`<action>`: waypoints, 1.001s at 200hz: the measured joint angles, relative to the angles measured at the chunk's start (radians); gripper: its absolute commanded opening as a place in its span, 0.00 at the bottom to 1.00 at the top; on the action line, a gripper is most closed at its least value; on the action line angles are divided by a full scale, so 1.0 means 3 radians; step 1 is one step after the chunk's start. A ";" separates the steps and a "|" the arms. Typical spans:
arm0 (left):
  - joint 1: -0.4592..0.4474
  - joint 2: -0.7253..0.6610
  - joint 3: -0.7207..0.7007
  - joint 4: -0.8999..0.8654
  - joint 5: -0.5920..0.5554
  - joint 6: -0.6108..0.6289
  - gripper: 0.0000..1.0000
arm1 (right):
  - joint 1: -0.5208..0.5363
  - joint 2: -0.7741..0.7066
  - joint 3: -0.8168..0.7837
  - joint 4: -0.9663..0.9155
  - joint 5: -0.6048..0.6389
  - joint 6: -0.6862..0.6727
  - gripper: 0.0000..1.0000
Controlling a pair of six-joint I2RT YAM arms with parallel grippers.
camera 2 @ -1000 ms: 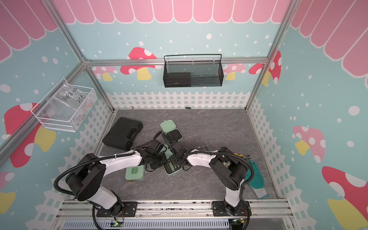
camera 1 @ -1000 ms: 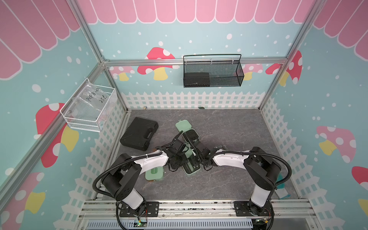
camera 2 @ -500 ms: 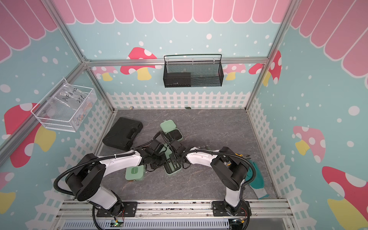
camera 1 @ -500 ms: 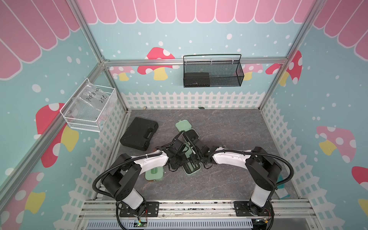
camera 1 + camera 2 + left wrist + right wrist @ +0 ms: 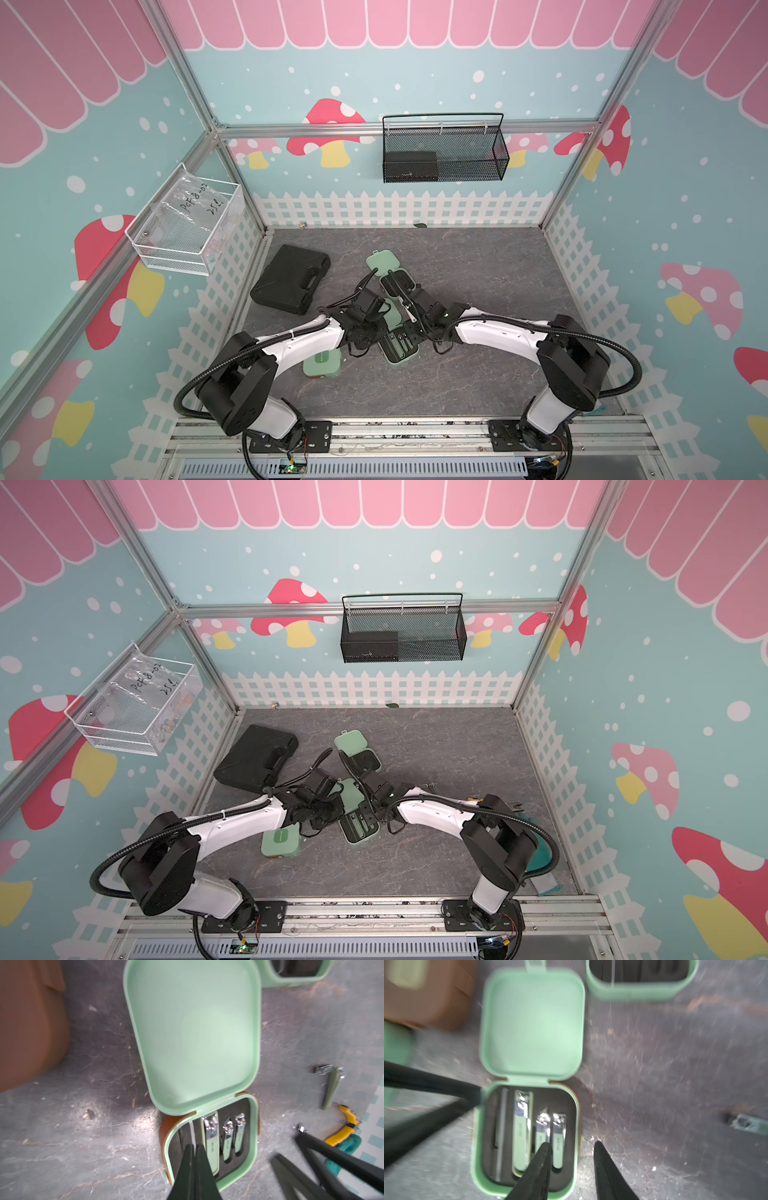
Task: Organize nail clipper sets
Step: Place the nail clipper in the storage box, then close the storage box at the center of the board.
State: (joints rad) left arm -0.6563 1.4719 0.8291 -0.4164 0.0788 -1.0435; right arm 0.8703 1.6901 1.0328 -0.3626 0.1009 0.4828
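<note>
The grey table (image 5: 478,270) has a big black case (image 5: 291,282) lying at the back left. In the middle, an open mint case (image 5: 399,351) lies flat with its lid folded back. Both grippers hang over it. The left gripper (image 5: 194,1147) has its jaws pressed together at the tray's edge. The right gripper (image 5: 573,1144) has its jaws apart and holds nothing, with one finger over the tray and one outside its wall. A shut mint case (image 5: 322,363) sits near the left arm. Three silver clippers (image 5: 522,1126) lie in the tray's black slots.

Teal mushroom-print walls (image 5: 374,62); grey, apparently marbled floor (image 5: 478,270).
</note>
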 measured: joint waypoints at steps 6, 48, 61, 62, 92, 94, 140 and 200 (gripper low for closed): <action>0.0000 -0.0034 0.0001 -0.0009 -0.0013 0.0003 0.00 | 0.0000 0.0038 -0.0018 -0.0022 0.0011 0.0015 0.34; 0.0014 -0.0226 0.0001 -0.0076 -0.0130 0.0024 0.11 | -0.0001 0.0172 -0.0065 -0.0032 0.0064 0.0099 0.26; 0.0032 -0.0294 0.0001 -0.0092 -0.0156 0.0036 0.25 | 0.0000 0.0177 -0.0072 -0.0006 0.0058 0.0123 0.20; 0.0033 -0.0298 0.0001 -0.0093 -0.0156 0.0039 0.26 | 0.0000 0.0178 -0.0072 -0.0005 0.0061 0.0123 0.20; 0.0102 -0.0450 -0.0010 -0.0128 -0.0217 0.0113 0.56 | 0.0003 0.0210 -0.0086 0.0102 0.0034 0.0144 0.06; 0.0108 -0.0458 -0.0011 -0.0130 -0.0221 0.0093 0.58 | 0.0003 0.0211 -0.0086 0.0108 0.0043 0.0159 0.05; 0.0285 -0.0598 -0.0014 -0.0305 -0.0238 0.0256 0.72 | -0.0028 0.0228 -0.0086 0.0217 0.0064 0.0036 0.00; 0.0599 -0.1013 -0.0156 -0.0411 -0.0108 0.0591 0.83 | -0.0477 -0.0409 -0.0328 0.0088 -0.0566 -0.0744 0.00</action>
State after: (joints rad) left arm -0.4767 1.1679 0.7822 -0.5396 0.0463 -0.8661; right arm 0.7273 1.5673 0.9344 -0.3363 -0.0689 0.2596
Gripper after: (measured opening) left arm 0.820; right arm 0.044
